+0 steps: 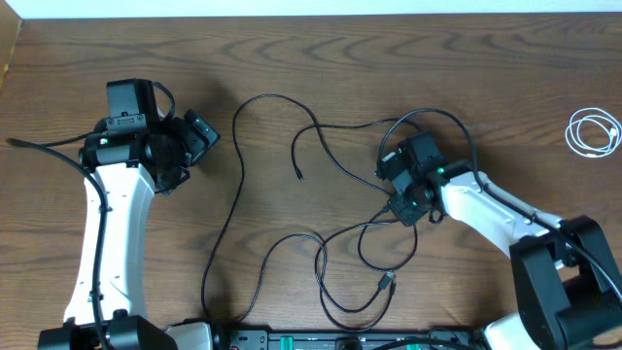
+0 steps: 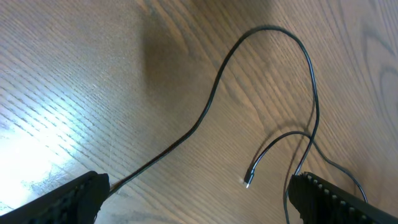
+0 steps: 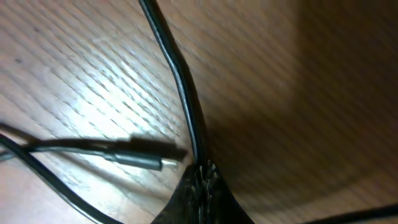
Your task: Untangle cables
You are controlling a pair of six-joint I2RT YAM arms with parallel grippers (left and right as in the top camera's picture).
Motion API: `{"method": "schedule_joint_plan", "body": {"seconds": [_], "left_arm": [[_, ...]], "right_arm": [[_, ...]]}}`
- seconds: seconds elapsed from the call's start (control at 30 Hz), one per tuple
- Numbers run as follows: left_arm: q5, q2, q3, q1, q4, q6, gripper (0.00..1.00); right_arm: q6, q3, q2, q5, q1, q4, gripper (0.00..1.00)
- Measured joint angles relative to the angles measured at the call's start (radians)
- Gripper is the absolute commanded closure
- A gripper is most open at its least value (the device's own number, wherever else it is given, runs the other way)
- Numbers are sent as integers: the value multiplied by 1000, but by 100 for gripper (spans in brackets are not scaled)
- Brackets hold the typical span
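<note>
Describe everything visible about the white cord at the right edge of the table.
The white cord is thin and lies flat on the wooden table near its right edge, wound into a small loose coil of a few loops. It lies well apart from the black cords; only the table touches it. Its ends are too small to make out.

Prob. robotics lab: 2 robot arms [image 1: 109, 219] [image 1: 486, 209] at wood-grain table [image 1: 292, 58].
</note>
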Motion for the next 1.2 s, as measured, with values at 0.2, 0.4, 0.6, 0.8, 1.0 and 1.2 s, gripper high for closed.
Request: {"method": "schedule_joint_plan", "body": {"seconds": [0.2, 0.4, 0.6, 0.8, 1.0, 1.2], "left_arm": [[0, 0, 0, 0, 0, 0, 2], [0, 0, 0, 0, 0, 0, 2], [0, 0, 0, 0, 0, 0, 2], [0, 0, 0, 0, 0, 0, 2], [0, 0, 0, 0, 0, 0, 2], [0, 0, 0, 0, 0, 0, 2]], "right_arm": [[4, 198, 19, -45, 0, -108, 99], [8, 436, 19, -70, 0, -234, 99], [8, 609, 19, -143, 0, -283, 99], [19, 710, 19, -367, 1, -166, 99], [105, 716, 19, -529, 39, -59, 99], [142, 716, 19, -561, 140, -50, 99]]}}
